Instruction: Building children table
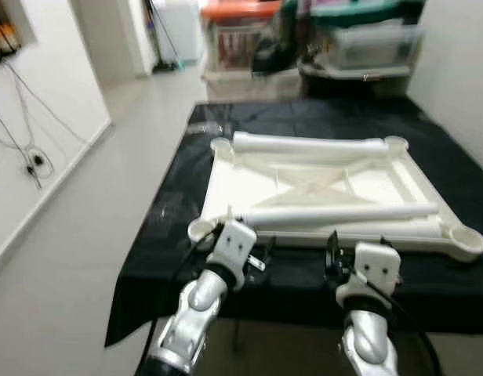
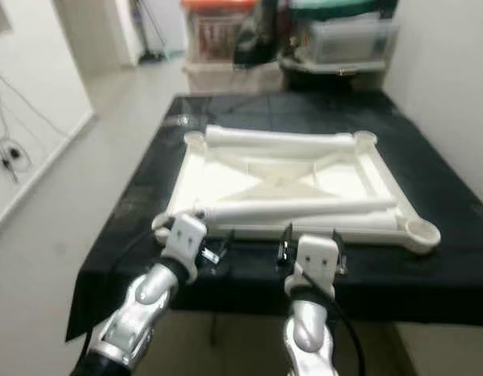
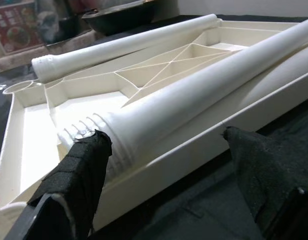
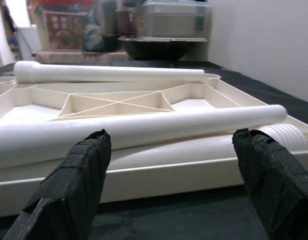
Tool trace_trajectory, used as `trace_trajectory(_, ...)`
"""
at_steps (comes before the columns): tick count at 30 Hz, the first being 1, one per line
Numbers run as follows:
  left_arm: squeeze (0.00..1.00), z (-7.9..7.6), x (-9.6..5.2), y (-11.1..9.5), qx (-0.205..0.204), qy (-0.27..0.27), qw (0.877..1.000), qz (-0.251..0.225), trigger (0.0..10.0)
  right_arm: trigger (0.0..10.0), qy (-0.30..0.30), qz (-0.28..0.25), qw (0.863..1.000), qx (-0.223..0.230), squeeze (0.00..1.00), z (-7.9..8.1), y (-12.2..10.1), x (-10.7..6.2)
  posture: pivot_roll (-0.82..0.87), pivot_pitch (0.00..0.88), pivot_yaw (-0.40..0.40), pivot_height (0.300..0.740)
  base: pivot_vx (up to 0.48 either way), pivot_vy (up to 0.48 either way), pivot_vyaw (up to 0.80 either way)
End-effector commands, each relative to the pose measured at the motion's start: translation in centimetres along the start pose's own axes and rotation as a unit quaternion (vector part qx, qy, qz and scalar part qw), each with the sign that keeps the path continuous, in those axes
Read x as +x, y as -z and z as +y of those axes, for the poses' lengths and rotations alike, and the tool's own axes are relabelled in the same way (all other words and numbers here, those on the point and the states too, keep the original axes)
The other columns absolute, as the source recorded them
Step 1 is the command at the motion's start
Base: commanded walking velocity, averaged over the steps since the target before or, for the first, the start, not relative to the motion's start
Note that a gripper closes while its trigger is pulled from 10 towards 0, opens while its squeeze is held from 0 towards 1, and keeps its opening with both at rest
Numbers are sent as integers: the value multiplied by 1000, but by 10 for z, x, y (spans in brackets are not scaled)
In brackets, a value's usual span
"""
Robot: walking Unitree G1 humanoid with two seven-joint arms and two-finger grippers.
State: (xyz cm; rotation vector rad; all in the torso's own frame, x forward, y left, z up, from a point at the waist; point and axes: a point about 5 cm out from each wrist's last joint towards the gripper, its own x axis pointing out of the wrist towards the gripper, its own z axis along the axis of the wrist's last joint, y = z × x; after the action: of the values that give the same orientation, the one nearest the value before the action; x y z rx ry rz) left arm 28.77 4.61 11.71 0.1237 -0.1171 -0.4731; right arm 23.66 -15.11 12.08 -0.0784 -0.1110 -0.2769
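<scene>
Left gripper: fingers spread wide, holding nothing, poised just short of the tabletop's near rim. One pad sits by the threaded end of the near leg, apart from it. In the head view the left gripper sits at about 7 o'clock of the tabletop.

Right gripper: fingers also spread, empty, facing the near rim at about 6 o'clock of the tabletop, over black cloth.

White plastic tabletop: lies upside down, ribbed underside up with an X-brace in the middle, round leg sockets at the corners. Near-right socket at 4 o'clock, open.

Near leg: white tube lying across the inverted top, roughly parallel to the near rim, threaded end toward the robot's left. A second tube appears to lie just beneath it against the rim.

Far leg: white tube lying along the far rim at 12 o'clock.

Black cloth covers the work table under all of it.

Beyond, 12 o'clock: storage bins and a dark bowl, blurred. Cables on the wall at 9 o'clock.
</scene>
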Motion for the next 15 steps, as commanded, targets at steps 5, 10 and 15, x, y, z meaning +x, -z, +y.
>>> trace_trajectory(5, 0, 0, 3, -13, 8, 11, 999, -34, 10000, 10000, 3, -24, 1000, -14, 0, -3, -8, 4, 20, 0, 0, 740, 0, 0, 0)
trace_trajectory(10, 0, 7, 8, -17, 12, 14, 999, -37, 10000, 10000, -8, -28, 999, -18, 0, -6, -11, 11, 23, 0, -3, 740, 0, 0, 0)
trace_trajectory(15, 0, 11, 12, -18, 22, 36, 999, -34, 10000, 10000, -29, -27, 999, -25, 0, -7, -11, 16, 24, 0, -4, 740, 0, 0, 0)
